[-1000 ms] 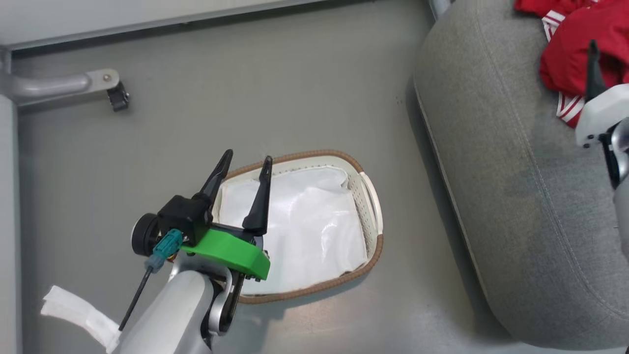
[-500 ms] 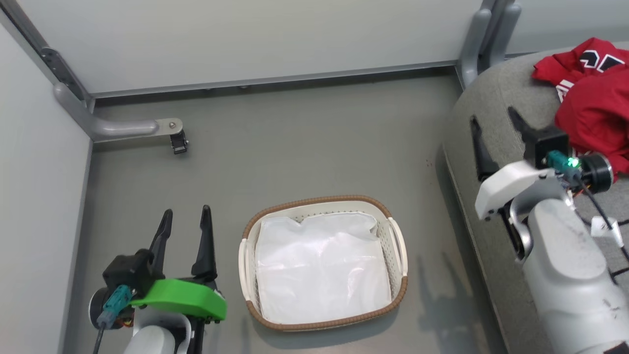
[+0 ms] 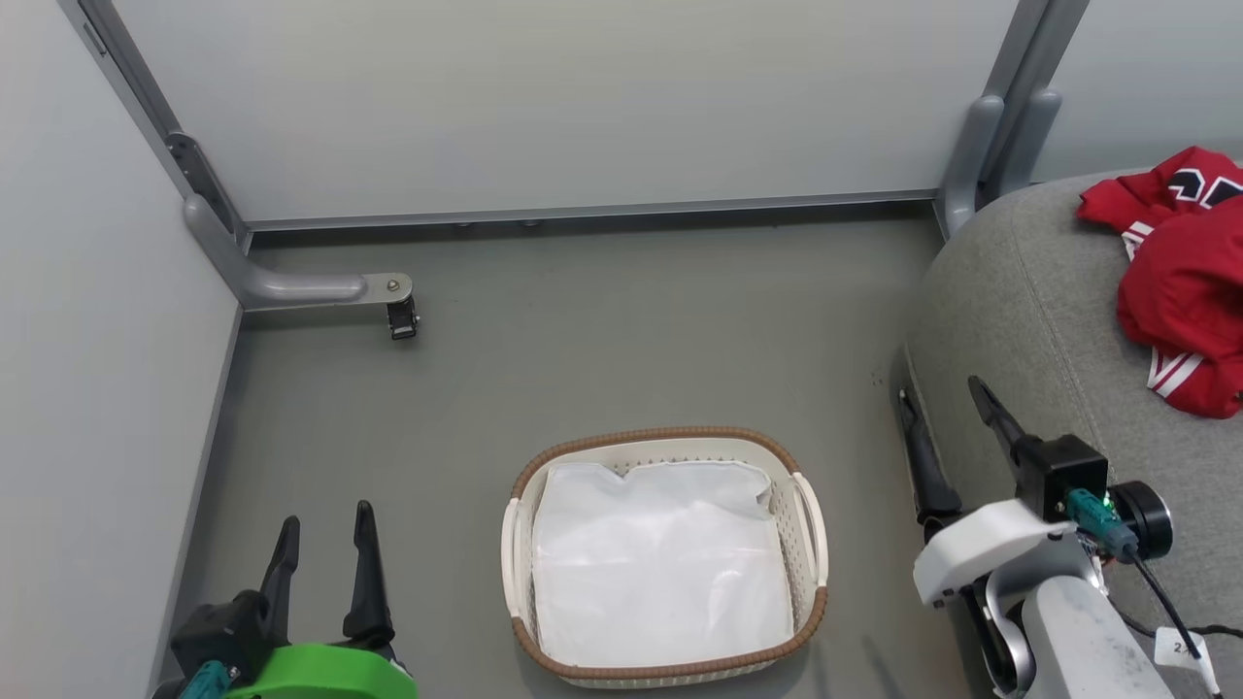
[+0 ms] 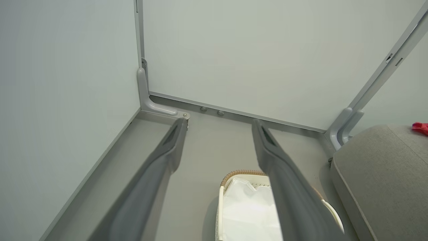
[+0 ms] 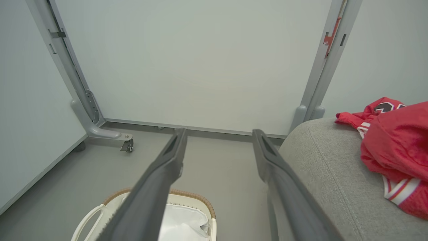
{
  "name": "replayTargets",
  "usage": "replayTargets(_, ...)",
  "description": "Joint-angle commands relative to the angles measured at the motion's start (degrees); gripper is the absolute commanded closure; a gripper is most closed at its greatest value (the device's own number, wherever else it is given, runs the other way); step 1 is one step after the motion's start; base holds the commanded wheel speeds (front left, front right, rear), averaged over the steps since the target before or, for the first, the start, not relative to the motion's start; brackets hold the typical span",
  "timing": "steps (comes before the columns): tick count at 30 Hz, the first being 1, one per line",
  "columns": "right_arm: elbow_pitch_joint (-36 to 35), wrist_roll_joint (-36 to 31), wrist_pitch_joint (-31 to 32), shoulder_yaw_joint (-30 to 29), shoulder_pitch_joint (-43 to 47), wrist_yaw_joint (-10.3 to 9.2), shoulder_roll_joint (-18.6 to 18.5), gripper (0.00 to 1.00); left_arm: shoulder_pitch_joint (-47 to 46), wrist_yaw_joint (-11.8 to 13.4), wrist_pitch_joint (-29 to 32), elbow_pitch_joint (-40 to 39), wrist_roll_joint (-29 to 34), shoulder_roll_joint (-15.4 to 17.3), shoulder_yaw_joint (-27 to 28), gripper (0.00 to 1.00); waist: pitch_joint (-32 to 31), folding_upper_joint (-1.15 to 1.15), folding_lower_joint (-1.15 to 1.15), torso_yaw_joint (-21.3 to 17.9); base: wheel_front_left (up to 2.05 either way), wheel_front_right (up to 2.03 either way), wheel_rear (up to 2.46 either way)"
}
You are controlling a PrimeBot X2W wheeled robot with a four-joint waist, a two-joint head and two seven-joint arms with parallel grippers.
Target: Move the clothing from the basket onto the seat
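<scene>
The clothing [image 3: 1180, 291], bright red with white-striped hems, lies bunched on the grey seat [image 3: 1029, 320] at the far right. The right wrist view shows the clothing [image 5: 394, 150] on the seat [image 5: 327, 160] too. On the floor stands the cream basket [image 3: 670, 434] with a brown rim, and a white liner shows inside it. My left gripper [image 3: 325, 524] is open at the lower left, apart from the basket. My right gripper [image 3: 940, 390] is open beside the seat's near edge, well short of the clothing. Nothing is between either pair of fingers.
Pale wall panels close off the back and the left. A grey metal foot with a small caster [image 3: 401, 318] juts out over the floor at the back left. A grey upright post [image 3: 981, 155] stands behind the seat. Bare grey floor [image 3: 621, 330] surrounds the basket.
The head camera has lifted and turned. My left gripper has drawn back from over the basket's left rim to its left side. My right gripper has come away from the clothing to the seat's edge.
</scene>
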Motion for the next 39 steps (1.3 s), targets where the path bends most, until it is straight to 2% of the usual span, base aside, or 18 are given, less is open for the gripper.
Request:
replayTargets(1, -0.9, 0.7, -0.3, 0.2, 1.4, -0.08, -0.2, 0.0, 1.1, -0.3, 0.0, -0.1, 1.0, -0.3, 0.4, 0.0, -0.4, 0.0, 0.0, -0.2, 0.0, 0.0, 0.0)
replayTargets(12, -2.1, 1.9, -0.3, 1.7, 3.6, -0.08, -0.2, 0.0, 2.6, -1.6, 0.0, -0.6, 2.5, -1.6, 3.2, 0.0, -0.7, 0.0, 0.0, -1.8, 0.0, 0.0, 0.0)
replayTargets(33, -1.7, 2.7, -0.3, 2.2, 2.8, -0.08, -0.2, 0.0, 1.0, -3.2, 0.0, 0.2, 3.9, -2.4, 4.5, 0.0, 0.0, 0.0, 0.0, -1.7, 0.0, 0.0, 0.0)
replayTargets(34, -1.5, 2.6, 0.0, 2.2, 3.1, 0.0, 0.1, 1.0, 1.9, -3.0, 0.0, 0.4, 3.3, -2.4, 4.3, 1.0, 0.0, 0.0, 0.0, -1.7, 0.0, 0.0, 0.0)
replayTargets(39, 0.1, 4.5, 0.9, 1.8, 4.0, 0.0, 0.4, 1.0, 1.8, -3.1, 0.6, 2.1, 1.5, -2.5, 4.3, 1.0, -0.1, 0.0, 0.0, -1.8, 0.0, 0.0, 0.0)
